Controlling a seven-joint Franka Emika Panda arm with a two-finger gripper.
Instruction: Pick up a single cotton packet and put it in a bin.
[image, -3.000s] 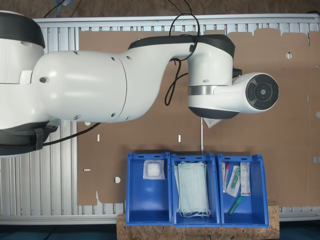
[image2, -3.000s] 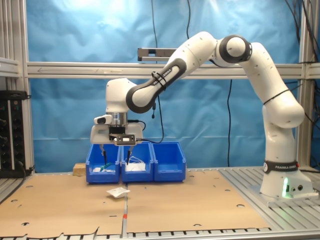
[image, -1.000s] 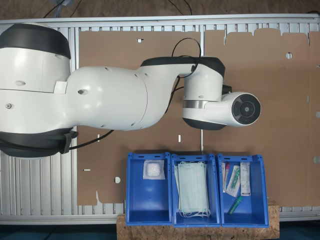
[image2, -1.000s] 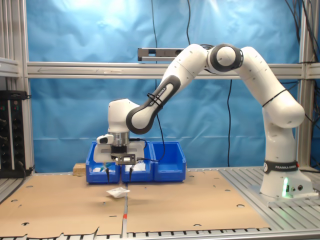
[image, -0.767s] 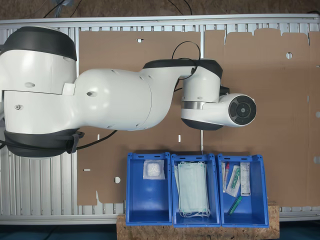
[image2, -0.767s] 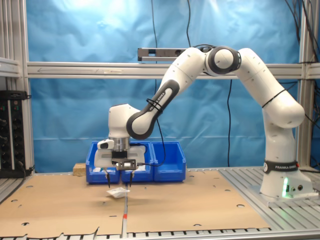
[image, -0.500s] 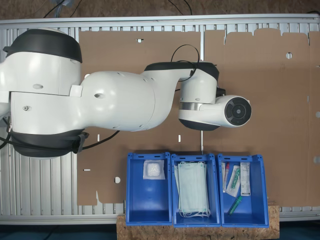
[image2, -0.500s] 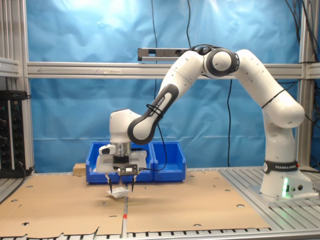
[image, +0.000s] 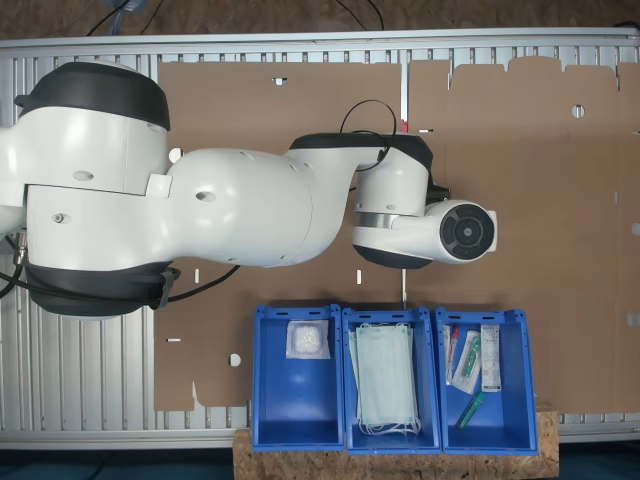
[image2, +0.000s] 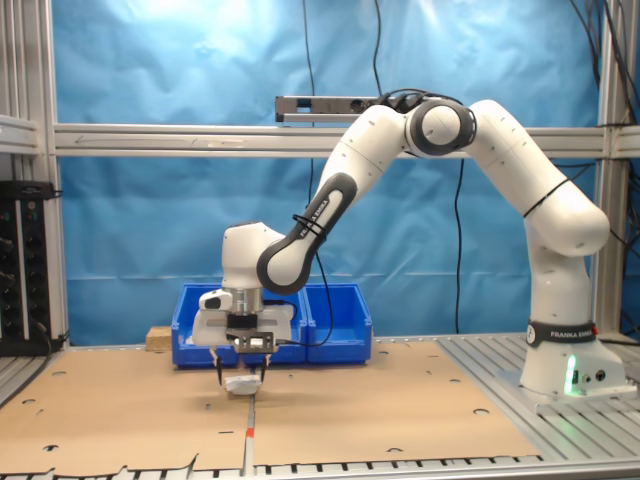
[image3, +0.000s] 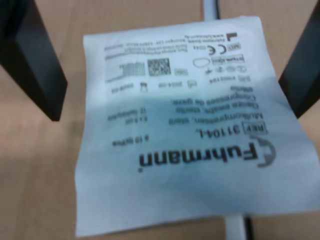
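I am looking at three blue bins standing side by side at one edge of the cardboard-covered table (image: 560, 220): the first bin (image: 297, 425) is holding a small white pad packet (image: 307, 340), the middle bin (image: 390, 440) is holding pale green face masks (image: 386, 380), and the third bin (image: 500, 425) is holding slim wrapped items, some with green parts. In the second exterior view the gripper (image2: 241, 377) is hanging low over the cardboard, just in front of the bins, with its jaws spread apart. The cotton packet (image3: 190, 130) is lying flat on the cardboard over the seam between two sheets, and both dark fingers (image3: 35, 60) are standing apart from its side edges, not touching it as far as I can see. In the first exterior view the arm's wrist (image: 420, 225) is covering the packet. Wide bare cardboard is lying open around the gripper.
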